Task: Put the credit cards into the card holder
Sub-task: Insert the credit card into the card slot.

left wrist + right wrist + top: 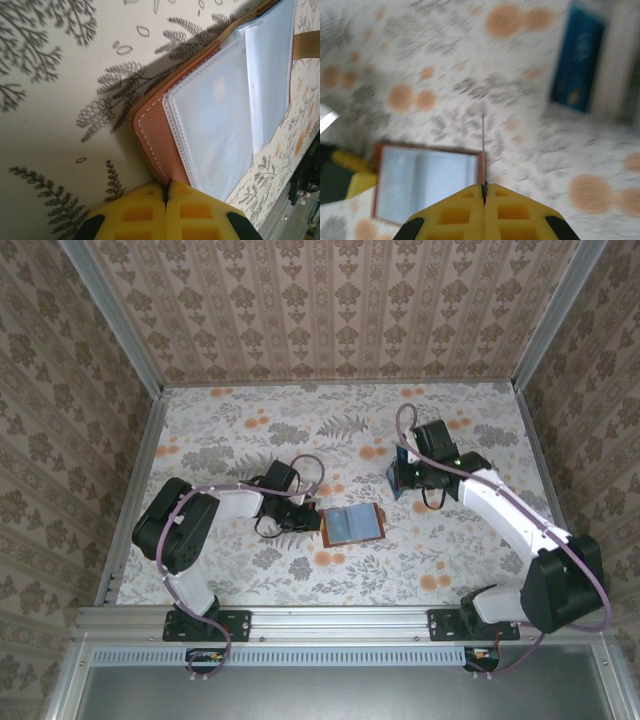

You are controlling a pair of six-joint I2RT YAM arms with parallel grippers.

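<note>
The card holder (352,524) lies open on the floral table, brown leather (160,135) outside, clear sleeves inside. My left gripper (310,519) is shut on its left edge; in the left wrist view the yellow fingertips (168,189) pinch the stitched brown rim. My right gripper (397,483) hovers right of and beyond the holder, shut on a thin blue credit card (483,145) seen edge-on, pointing away from the fingers (484,189). The holder (427,180) sits below and left of that card. A blue credit card (578,65) lies flat on the table farther off.
The floral tabletop (250,430) is walled by patterned panels with metal rails at the left (135,490) and right. A metal rail (340,620) runs along the near edge by the arm bases. The holder's brown strap (306,44) sticks out past its far side.
</note>
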